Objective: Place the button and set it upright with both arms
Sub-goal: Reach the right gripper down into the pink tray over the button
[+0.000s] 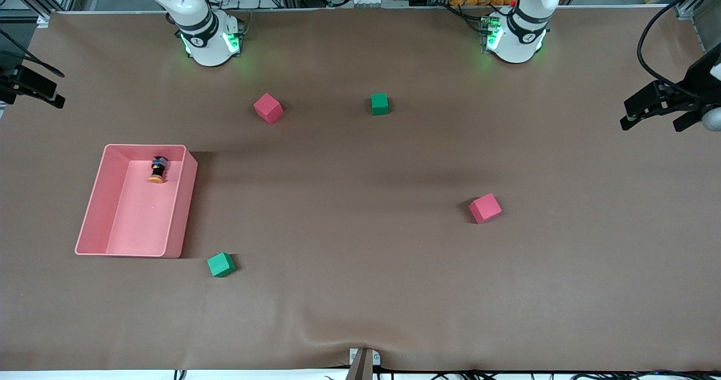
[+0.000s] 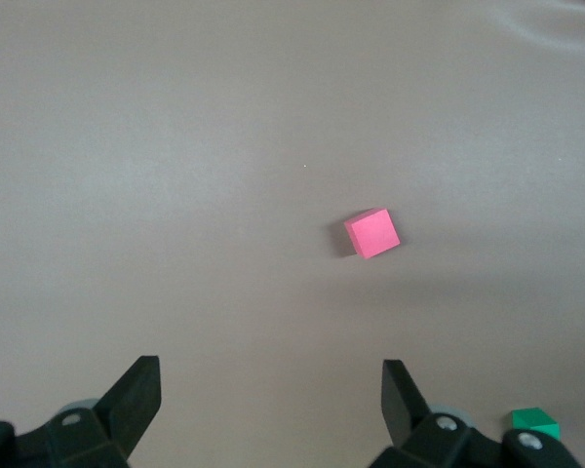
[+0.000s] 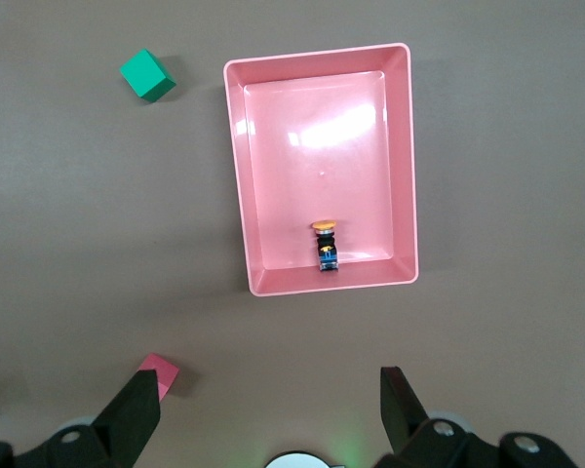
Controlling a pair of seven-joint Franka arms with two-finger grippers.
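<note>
The tiny orange-capped, black-and-blue cylindrical button [image 1: 158,169] lies on its side inside the shallow pink plastic tray [image 1: 179,211]; the left end effector [image 2: 270,402] and right end effector [image 3: 271,405] both hang spread wide, empty.

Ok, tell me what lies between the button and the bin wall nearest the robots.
Nothing: in the right wrist view the button lies on its side in the pink bin, against that wall.

The bench [image 1: 360,290] wears a matt brown cloth-like cover, rumpled at its camera-side edge. The pink tray [image 3: 402,166] looks like glossy smooth plastic, catching glare. The red cube [image 2: 372,233] looks matt, foam-like.
</note>
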